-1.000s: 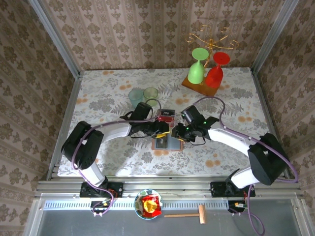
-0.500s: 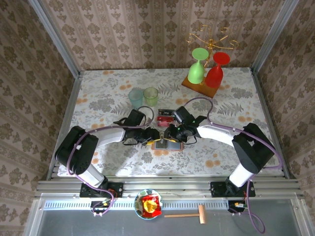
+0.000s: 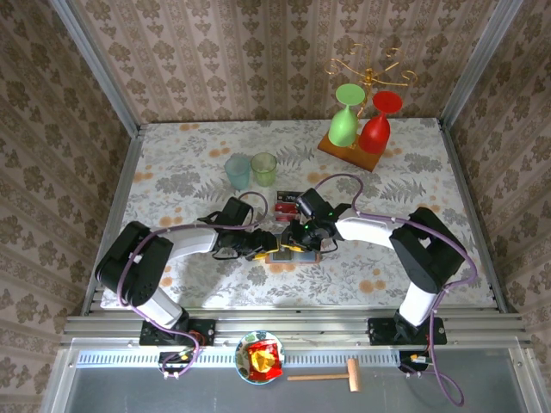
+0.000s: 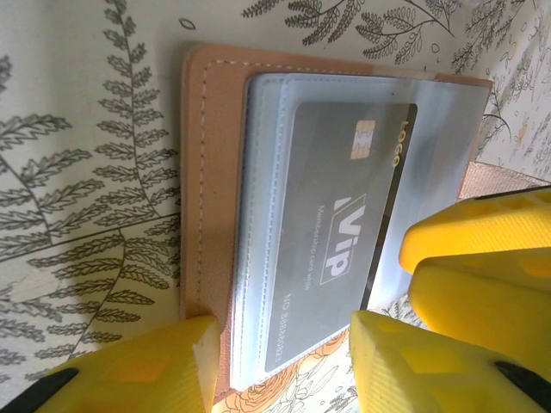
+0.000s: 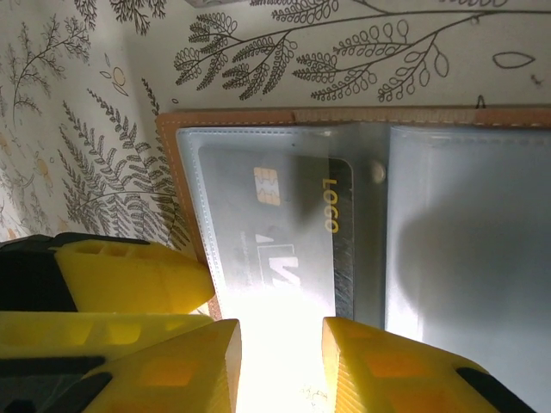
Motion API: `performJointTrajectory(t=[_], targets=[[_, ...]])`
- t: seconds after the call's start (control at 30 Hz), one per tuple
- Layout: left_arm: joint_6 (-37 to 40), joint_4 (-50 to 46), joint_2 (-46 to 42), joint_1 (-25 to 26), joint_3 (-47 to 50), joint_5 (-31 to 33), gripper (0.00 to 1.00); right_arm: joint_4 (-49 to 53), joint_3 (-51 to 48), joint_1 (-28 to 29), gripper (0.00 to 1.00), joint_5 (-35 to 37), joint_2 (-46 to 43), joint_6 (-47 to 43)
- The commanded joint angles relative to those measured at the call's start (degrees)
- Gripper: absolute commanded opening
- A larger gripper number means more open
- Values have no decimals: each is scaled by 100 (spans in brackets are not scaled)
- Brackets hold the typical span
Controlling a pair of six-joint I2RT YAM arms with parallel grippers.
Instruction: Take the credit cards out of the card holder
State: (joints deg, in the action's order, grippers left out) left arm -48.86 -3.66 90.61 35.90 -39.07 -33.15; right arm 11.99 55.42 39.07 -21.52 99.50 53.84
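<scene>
The card holder [image 3: 294, 256] lies open on the table, tan leather edge [image 4: 202, 172] outside and grey-blue pockets [image 5: 465, 215] inside. A grey VIP credit card [image 4: 344, 215] sits in its pocket [image 5: 275, 215]. My left gripper [image 3: 265, 247] comes in from the left, open, its yellow fingers straddling the pocket end [image 4: 284, 344]. My right gripper [image 3: 301, 243] is over the same end from the right, jaws a little apart above the card [image 5: 280, 344], where glare washes out the surface. Other red and dark credit cards [image 3: 288, 205] lie just behind the holder.
Two pale cups [image 3: 250, 169] stand behind the left arm. A wooden board with a green and a red goblet [image 3: 357, 129] sits at the back right. Below the table's front edge are a bowl with a snack packet [image 3: 260, 357] and a wooden mallet [image 3: 331, 376].
My right arm has swung left and its gripper has come down over the card holder. The left gripper has slid slightly left along the holder's end.
</scene>
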Motion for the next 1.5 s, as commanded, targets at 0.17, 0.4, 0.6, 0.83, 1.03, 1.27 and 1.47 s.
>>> performJointTrajectory(t=[0.17,0.4,0.6,0.83,1.03,1.27,1.47], targets=[[-36,-40,-164,-46,102,28,44,-46,121,39,31,-68,230,21],[-35,-46,-193,-66,105,20,44,83,106,39,31,20,339,-78],[-35,-44,-176,-67,110,1,44,471,184,39,30,303,195,-282],[-62,-39,-194,-66,79,2,44,693,294,31,30,428,-28,-377],[-7,-146,-274,-92,-82,10,44,774,251,13,30,500,-200,-392],[112,-293,-290,-118,-363,-47,38,487,103,-92,28,277,-242,-295],[48,-136,-57,-118,-467,-207,16,-20,-199,-233,24,-28,-248,-76]])
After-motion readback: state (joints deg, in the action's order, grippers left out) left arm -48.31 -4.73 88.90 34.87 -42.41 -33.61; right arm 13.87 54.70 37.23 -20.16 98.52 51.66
